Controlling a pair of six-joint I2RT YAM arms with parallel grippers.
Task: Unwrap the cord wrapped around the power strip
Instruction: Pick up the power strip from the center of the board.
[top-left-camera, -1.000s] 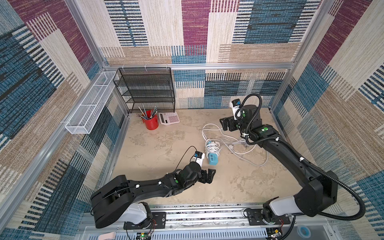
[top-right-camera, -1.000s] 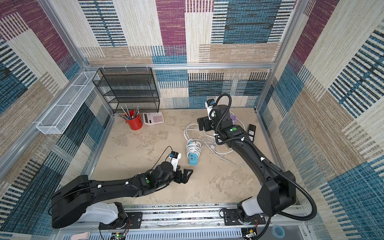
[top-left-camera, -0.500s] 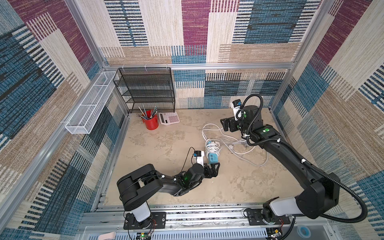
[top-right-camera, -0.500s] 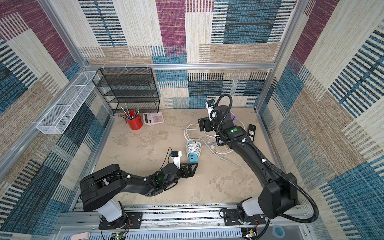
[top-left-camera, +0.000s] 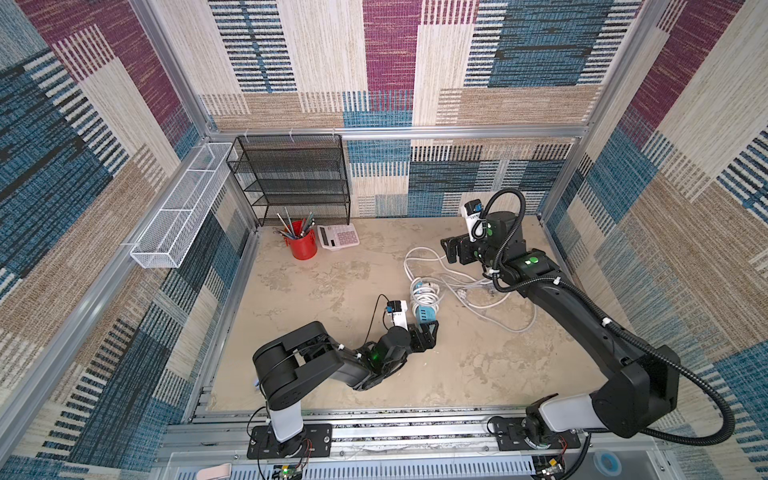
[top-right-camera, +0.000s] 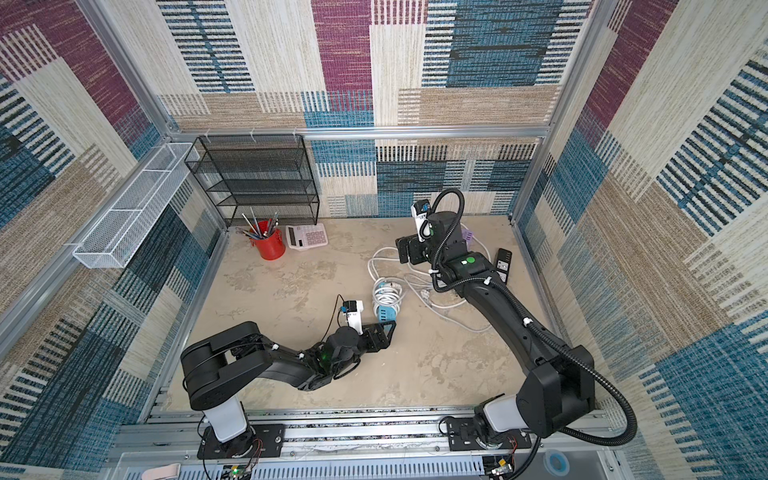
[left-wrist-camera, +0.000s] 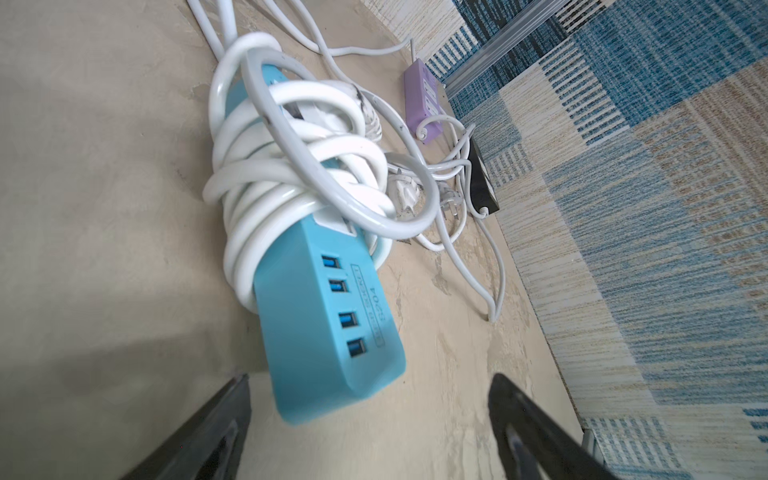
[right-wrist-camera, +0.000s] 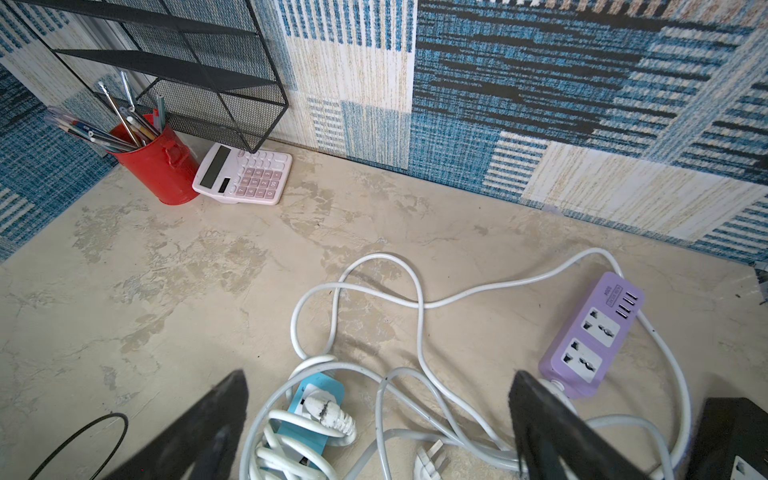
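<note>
Power strip (left-wrist-camera: 332, 316) looks rigid and light; cord (left-wrist-camera: 266, 174) thick, springy, wound tight. Left claw (left-wrist-camera: 370, 399) wide, empty, straddling the bare end, probably the best hold. Right claw (right-wrist-camera: 380, 376) wide, empty.

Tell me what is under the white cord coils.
The blue power strip lies inside the white cord coils. Its end with USB ports sticks out; its wrapped middle is covered and cannot be seen.

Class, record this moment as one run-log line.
left fingers: open, at USB end of blue power strip | right fingers: open, over loose cords | white cord: wrapped around strip
</note>
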